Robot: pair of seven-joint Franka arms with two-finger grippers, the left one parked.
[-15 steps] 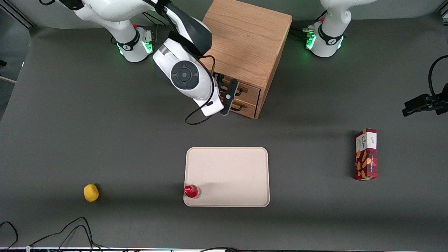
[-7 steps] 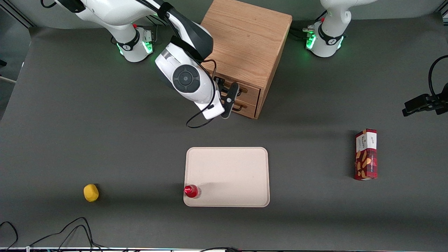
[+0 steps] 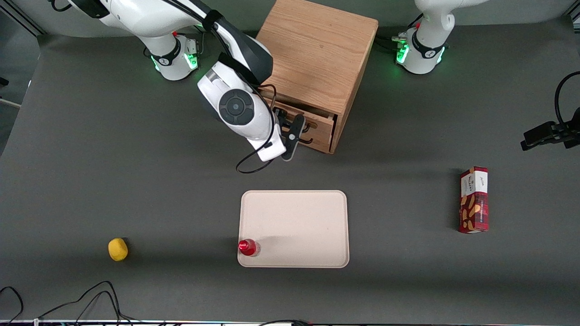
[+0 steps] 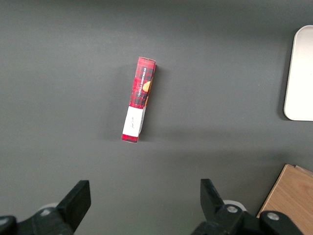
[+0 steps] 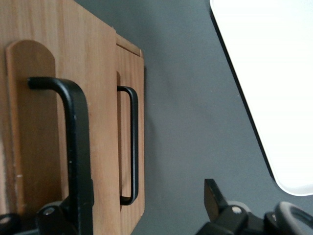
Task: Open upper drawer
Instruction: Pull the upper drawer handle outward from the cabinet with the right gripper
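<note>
The small wooden cabinet (image 3: 319, 50) stands between the arm bases. Its upper drawer (image 3: 319, 123) is pulled out a short way and partly covers the lower drawer (image 3: 317, 144). In the right wrist view the upper drawer's front (image 5: 39, 122) and its black wire handle (image 5: 76, 147) are very close, with the lower drawer (image 5: 139, 98) and its handle (image 5: 133, 147) beside it. My right gripper (image 3: 286, 127) is at the upper handle and is open. One finger (image 5: 54, 215) lies against the handle and the other finger (image 5: 212, 193) stands free over the mat.
A cream tray (image 3: 294, 228) lies nearer the front camera than the cabinet, with a red-capped bottle (image 3: 248, 247) at its corner. A yellow object (image 3: 118, 249) lies toward the working arm's end. A red box (image 3: 474, 199) lies toward the parked arm's end.
My gripper has moved toward the front camera with a finger at the upper handle. The upper drawer has slid out of the cabinet a little.
</note>
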